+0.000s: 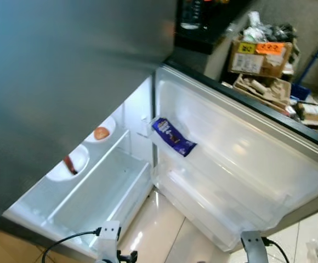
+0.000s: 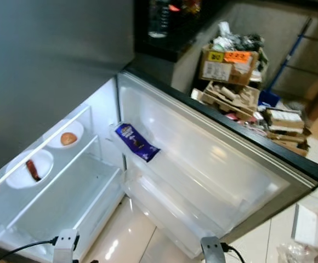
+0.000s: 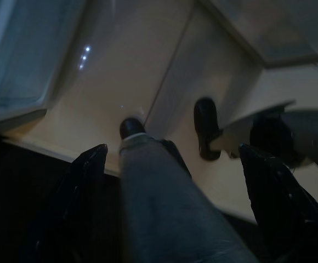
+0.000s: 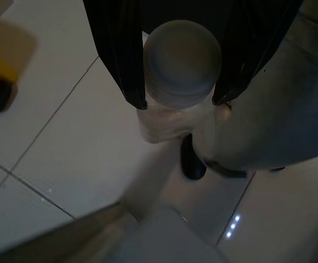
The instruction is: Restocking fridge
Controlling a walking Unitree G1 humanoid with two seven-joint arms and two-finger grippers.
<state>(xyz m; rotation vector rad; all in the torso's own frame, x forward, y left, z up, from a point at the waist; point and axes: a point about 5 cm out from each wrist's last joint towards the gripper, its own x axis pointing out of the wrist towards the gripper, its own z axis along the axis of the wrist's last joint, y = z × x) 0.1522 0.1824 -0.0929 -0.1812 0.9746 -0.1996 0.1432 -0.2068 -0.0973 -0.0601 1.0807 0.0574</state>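
One pale bottle sat clamped in the right gripper, low before the open fridge. Left gripper hung wide, empty. Loading step; next needed lifting toward the door shelf.

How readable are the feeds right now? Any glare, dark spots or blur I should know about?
Head views: fridge interior brightly lit and washed out, plates and blue packet still readable, glare on the floor tiles. Left wrist view: dim, left gripper in shadow. Right wrist view: the pale round object in the right gripper is blurred.
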